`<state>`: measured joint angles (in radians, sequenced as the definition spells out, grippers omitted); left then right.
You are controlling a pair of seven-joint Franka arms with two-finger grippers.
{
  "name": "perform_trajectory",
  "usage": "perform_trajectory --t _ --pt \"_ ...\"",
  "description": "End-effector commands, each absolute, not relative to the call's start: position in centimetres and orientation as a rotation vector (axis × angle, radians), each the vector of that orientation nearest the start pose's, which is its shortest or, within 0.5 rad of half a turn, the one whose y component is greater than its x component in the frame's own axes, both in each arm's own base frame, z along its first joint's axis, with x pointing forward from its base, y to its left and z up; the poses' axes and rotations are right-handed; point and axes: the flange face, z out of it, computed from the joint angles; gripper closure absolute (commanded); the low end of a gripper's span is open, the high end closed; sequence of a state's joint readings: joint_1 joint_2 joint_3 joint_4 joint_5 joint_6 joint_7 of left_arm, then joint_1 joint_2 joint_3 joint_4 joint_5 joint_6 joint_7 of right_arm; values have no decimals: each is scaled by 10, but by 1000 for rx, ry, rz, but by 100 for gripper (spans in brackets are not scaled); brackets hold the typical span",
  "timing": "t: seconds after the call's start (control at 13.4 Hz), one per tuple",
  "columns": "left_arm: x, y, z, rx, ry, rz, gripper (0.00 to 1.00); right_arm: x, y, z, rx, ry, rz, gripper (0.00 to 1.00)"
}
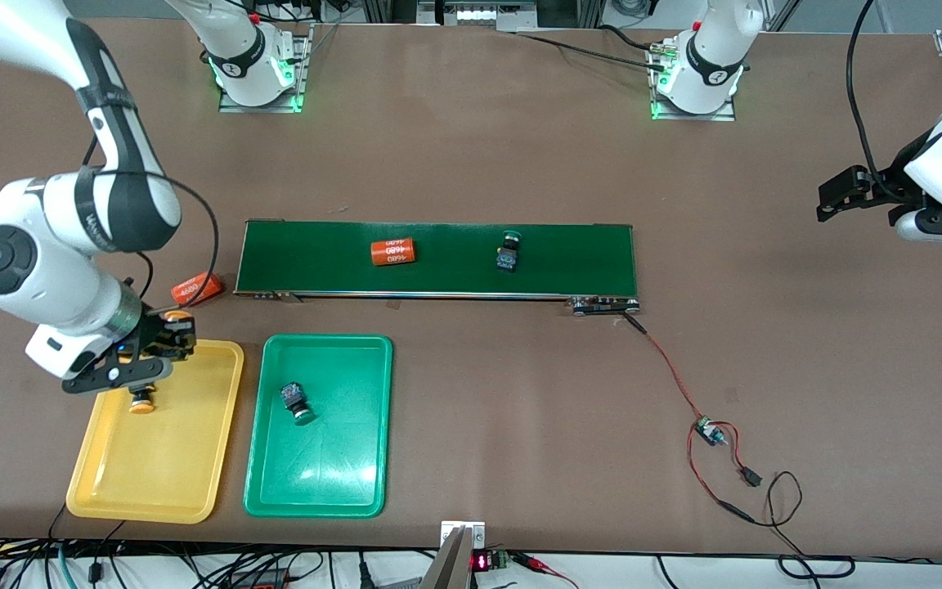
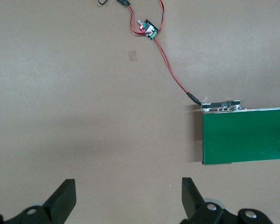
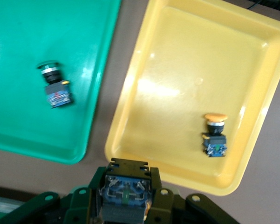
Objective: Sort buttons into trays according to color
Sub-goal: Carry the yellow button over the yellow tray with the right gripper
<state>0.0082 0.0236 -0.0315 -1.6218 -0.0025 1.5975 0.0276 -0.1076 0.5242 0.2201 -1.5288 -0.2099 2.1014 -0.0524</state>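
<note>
1. Over the yellow tray (image 1: pixel 185 491), at its end closest to the conveyor belt (image 1: pixel 438 258), you have the right gripper (image 1: pixel 162 337) clamped on a yellow-capped button (image 3: pixel 125 193); the wrist view shows the button's blue-black body between the fingers.
2. On the yellow tray's floor, almost under that gripper, a second yellow-capped button (image 1: pixel 142 400) lies on its side, apart from the held one.
3. Beside the yellow tray, toward the left arm's end of the table, you see the green tray (image 1: pixel 320 491). A green-capped button (image 1: pixel 297 401) lies tilted in its half nearer the belt, well apart from the right gripper.
4. Farther from the front camera than the yellow tray, the belt carries another green-capped button (image 1: pixel 508 252) and an orange cylinder with white print (image 1: pixel 392 251).
5. Just off the belt's end nearest the yellow tray, a second orange cylinder (image 1: pixel 196 288) rests on the table (image 1: pixel 520 425), near the right gripper.
6. Well away from the yellow tray, at the left arm's end of the table, the left gripper (image 2: pixel 128 198) waits with its fingers spread wide and empty over bare table.
</note>
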Motion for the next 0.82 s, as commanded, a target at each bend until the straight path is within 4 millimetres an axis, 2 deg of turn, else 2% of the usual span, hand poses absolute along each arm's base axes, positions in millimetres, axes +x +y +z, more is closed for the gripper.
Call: perform_trajectory --t 0.0,0.15,0.37,0.75 --pt "566 -9 594 -3141 104 84 0 727 12 333 -3201 -392 -177 85" --pt "565 -9 593 -3142 96 92 0 734 -6 312 -3208 -398 -231 85" --pt "563 -9 594 -3142 87 113 0 741 -17 279 -3211 -387 -306 84" --pt "563 -9 593 -3142 87 118 0 743 -15 231 -3192 -363 -328 79"
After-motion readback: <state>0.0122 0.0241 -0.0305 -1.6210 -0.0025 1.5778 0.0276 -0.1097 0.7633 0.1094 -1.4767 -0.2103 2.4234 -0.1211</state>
